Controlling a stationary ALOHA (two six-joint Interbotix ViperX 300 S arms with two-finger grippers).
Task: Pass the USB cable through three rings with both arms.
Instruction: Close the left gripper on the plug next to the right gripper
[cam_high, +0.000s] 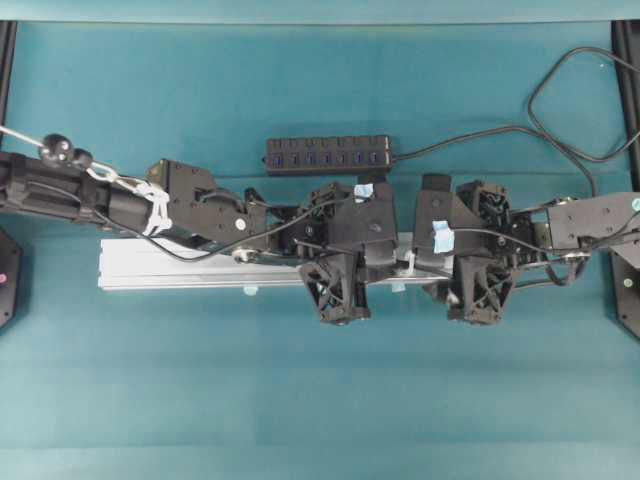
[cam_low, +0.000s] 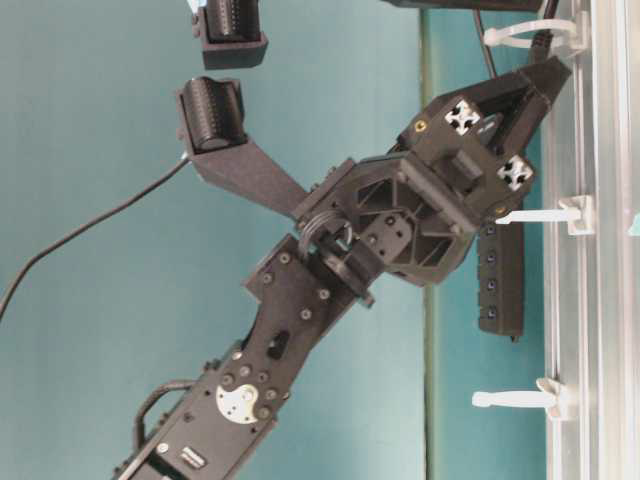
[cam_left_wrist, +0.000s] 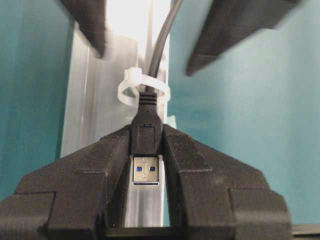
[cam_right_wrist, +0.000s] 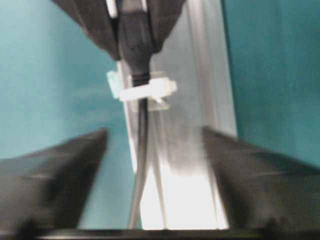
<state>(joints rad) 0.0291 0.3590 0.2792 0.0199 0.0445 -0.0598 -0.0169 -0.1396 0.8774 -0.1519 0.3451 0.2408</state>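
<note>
- Your left gripper (cam_left_wrist: 145, 150) is clamped on the USB plug (cam_left_wrist: 146, 131); the jaws pinch the black plug body from both sides, and the metal tip with the blue insert points back toward the wrist camera.
- That grip looks like the receiving side of a handoff: the plug has already come through the ring (cam_left_wrist: 143, 91), and the USB cable (cam_left_wrist: 161, 45) trails away behind it through the loop.
- Your right gripper (cam_right_wrist: 155, 137) stands wide apart, nothing between its fingers (cam_right_wrist: 75, 155); the cable runs slack down the middle of the gap without touching either one.
- Judgement: the right side is spread so you can regrip the cable farther back and feed slack, while the left keeps the plug lined up along the aluminium rail (cam_high: 180, 268).
- The plug sits just past the ring on the left gripper's side, in line with the rail; the ring hugs the cable right at the strain relief.
- In the overhead view both grippers crowd the right half of the rail, so I cannot tell from there which of the three rings this one is.
- The table-level view shows three rings (cam_low: 540, 215) standing off the rail, the nearest one (cam_low: 515, 398) with no cable in it.
- The black USB hub (cam_high: 328, 154) lies beyond the rail, apart from the action.
</note>
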